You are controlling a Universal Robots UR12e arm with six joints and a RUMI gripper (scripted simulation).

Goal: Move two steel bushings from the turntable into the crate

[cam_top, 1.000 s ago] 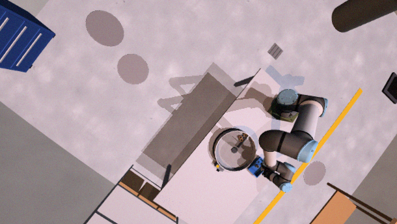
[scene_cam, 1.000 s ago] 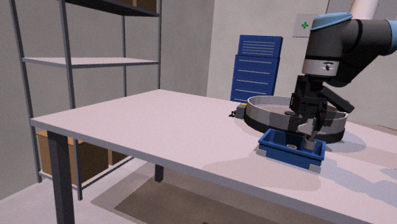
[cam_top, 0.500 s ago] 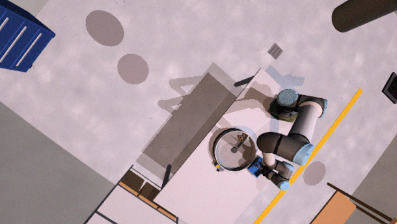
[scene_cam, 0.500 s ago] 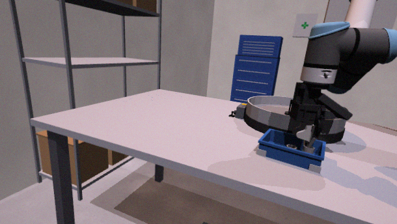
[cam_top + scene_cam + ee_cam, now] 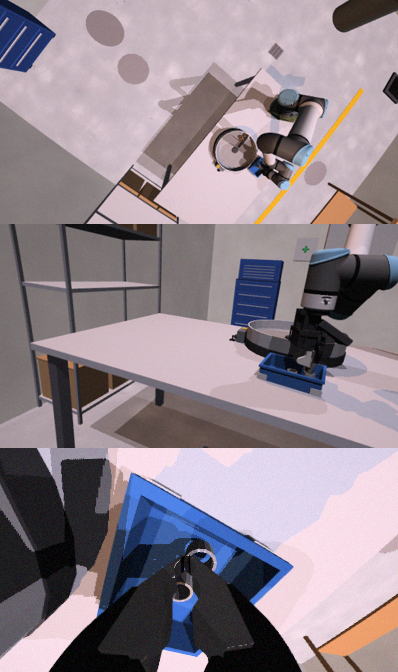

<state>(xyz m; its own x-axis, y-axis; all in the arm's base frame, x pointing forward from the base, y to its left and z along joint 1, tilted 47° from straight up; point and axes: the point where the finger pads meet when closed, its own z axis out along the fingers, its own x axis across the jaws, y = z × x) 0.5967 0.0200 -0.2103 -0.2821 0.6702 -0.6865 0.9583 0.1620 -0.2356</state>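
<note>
End effector: the end effector (image 5: 265, 170) (image 5: 308, 365) (image 5: 187, 557) is clenched on the wall of one bushing, fingers nearly together, pointing down into the crate.
Held bushing: the gripped sleeve (image 5: 309, 374) (image 5: 215, 562) is within the crate's opening; whether it touches the crate floor I cannot tell.
Other bushing: a second sleeve (image 5: 291, 371) (image 5: 191, 593) is inside the crate, near the held one.
Crate: the blue crate (image 5: 252, 169) (image 5: 284, 379) (image 5: 210, 513) lies on the desk (image 5: 202, 185) (image 5: 156, 351), near the long edge on the yellow line's side.
Turntable: the round, high-walled turntable (image 5: 216, 153) (image 5: 265, 340) is just beside the crate, between it and the opposite long edge.
On the turntable: small orange-brown items (image 5: 243, 137) lie near the wall, too small to identify.
Arm: the arm (image 5: 308, 120) (image 5: 321, 276) reaches over the long edge beside the crate.
Rack: the shelf rack (image 5: 127, 208) (image 5: 69, 305) is at the desk's short edge.
Cabinet: the blue cabinet (image 5: 27, 40) (image 5: 256, 308) is well apart from the desk.
Line: a yellow line (image 5: 339, 120) runs along the floor outside that long edge.
</note>
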